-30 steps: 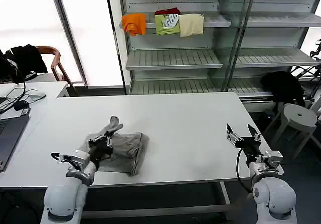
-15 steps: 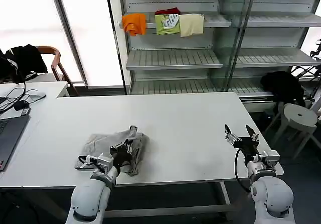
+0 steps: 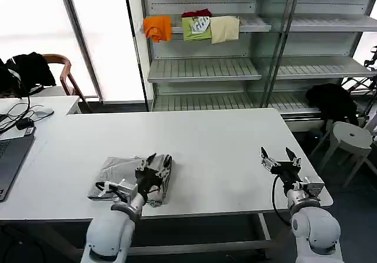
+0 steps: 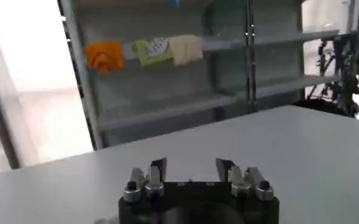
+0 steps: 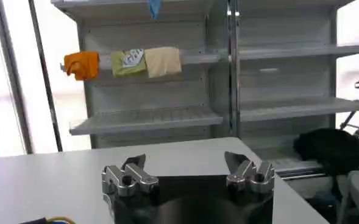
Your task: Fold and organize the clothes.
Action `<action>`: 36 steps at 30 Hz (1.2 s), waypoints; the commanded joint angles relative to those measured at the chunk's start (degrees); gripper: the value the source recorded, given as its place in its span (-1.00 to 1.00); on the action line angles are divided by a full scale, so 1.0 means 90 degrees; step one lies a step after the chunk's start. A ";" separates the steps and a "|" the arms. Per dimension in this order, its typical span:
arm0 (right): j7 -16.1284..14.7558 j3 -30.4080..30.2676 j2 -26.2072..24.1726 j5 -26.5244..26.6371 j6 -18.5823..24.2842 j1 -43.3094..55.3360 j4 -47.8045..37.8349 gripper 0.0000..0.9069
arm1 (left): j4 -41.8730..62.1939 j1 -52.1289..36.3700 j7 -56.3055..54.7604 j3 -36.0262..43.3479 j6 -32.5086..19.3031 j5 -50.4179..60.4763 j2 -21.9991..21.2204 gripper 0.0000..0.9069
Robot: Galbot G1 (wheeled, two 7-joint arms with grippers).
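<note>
White desk (image 3: 224,139) surface carries a folded light grey T-shirt (image 3: 121,170) near its front left edge. Over the shirt's right part the left end effector (image 3: 154,167) is held, fingers spread and released. Well apart, near the front right corner, the right end effector (image 3: 277,157) is poised, released, grasping nothing.

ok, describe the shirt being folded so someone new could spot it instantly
On the white table, near the front edge on the robot's left, lies a folded light grey T-shirt with the left gripper at its right edge. Unlike the orange, green and cream garments, which sit on the shelf behind, it lies on the table.
</note>
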 commanded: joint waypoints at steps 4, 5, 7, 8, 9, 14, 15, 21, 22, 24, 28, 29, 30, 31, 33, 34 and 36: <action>0.0000 -0.0111 0.0110 -0.0183 0.0014 -0.0024 -0.0029 1.00 | 0.0761 0.0143 0.0062 -0.2524 -0.0246 -0.1515 0.1417 1.00; 0.0001 -0.0132 0.0134 -0.0202 0.0022 -0.0025 -0.0040 1.00 | 0.0898 0.0187 0.0070 -0.2533 -0.0306 -0.1534 0.1444 1.00; 0.0007 -0.0166 0.0172 -0.0247 0.0024 -0.0020 -0.0051 1.00 | 0.1146 0.0229 0.0054 -0.2495 -0.0393 -0.1536 0.1427 1.00; 0.0011 -0.0190 0.0194 -0.0274 0.0024 -0.0013 -0.0054 1.00 | 0.1264 0.0232 0.0055 -0.2469 -0.0419 -0.1539 0.1385 1.00; 0.0015 -0.0204 0.0205 -0.0285 0.0025 -0.0010 -0.0048 1.00 | 0.1282 0.0225 0.0047 -0.2430 -0.0419 -0.1545 0.1332 1.00; 0.0010 -0.0191 0.0178 -0.0293 0.0024 -0.0020 -0.0016 1.00 | 0.1768 0.0076 -0.0041 -0.2280 -0.0473 -0.1435 0.1173 1.00; 0.0008 -0.0176 0.0165 -0.0290 0.0027 -0.0029 -0.0026 1.00 | 0.1881 0.0031 -0.0048 -0.2263 -0.0484 -0.1430 0.1163 1.00; -0.0011 -0.0104 0.0120 -0.0270 0.0082 -0.0066 -0.0105 1.00 | 0.2275 -0.0063 -0.0043 -0.2224 -0.0578 -0.1347 0.1179 1.00; -0.0011 -0.0106 0.0120 -0.0270 0.0088 -0.0067 -0.0119 1.00 | 0.2310 -0.0056 -0.0046 -0.2208 -0.0599 -0.1329 0.1178 1.00; -0.0012 -0.0116 0.0128 -0.0272 0.0101 -0.0066 -0.0146 1.00 | 0.2366 -0.0051 -0.0051 -0.2178 -0.0605 -0.1273 0.1155 1.00; -0.0010 -0.0147 0.0145 -0.0277 0.0108 -0.0040 -0.0185 1.00 | 0.2367 -0.0007 -0.0052 -0.2128 -0.0648 -0.1215 0.1104 1.00; -0.0007 -0.0153 0.0146 -0.0277 0.0112 -0.0033 -0.0195 1.00 | 0.2360 0.0001 -0.0050 -0.2120 -0.0648 -0.1199 0.1096 1.00; -0.0007 -0.0156 0.0148 -0.0276 0.0112 -0.0026 -0.0202 1.00 | 0.2349 0.0007 -0.0044 -0.2120 -0.0655 -0.1184 0.1082 1.00; -0.0007 -0.0158 0.0146 -0.0277 0.0114 -0.0022 -0.0208 1.00 | 0.2332 0.0021 -0.0045 -0.2115 -0.0656 -0.1188 0.1082 0.96; -0.0007 -0.0160 0.0147 -0.0277 0.0116 -0.0020 -0.0220 1.00 | 0.2309 0.0045 -0.0027 -0.2117 -0.0678 -0.1192 0.1077 0.60; -0.0008 -0.0161 0.0145 -0.0276 0.0122 -0.0020 -0.0229 1.00 | 0.2296 0.0058 -0.0014 -0.2118 -0.0689 -0.1203 0.1077 0.22; -0.0007 -0.0159 0.0146 -0.0276 0.0131 -0.0021 -0.0241 1.00 | 0.2264 0.0075 0.0028 -0.2125 -0.0698 -0.1246 0.1075 -0.62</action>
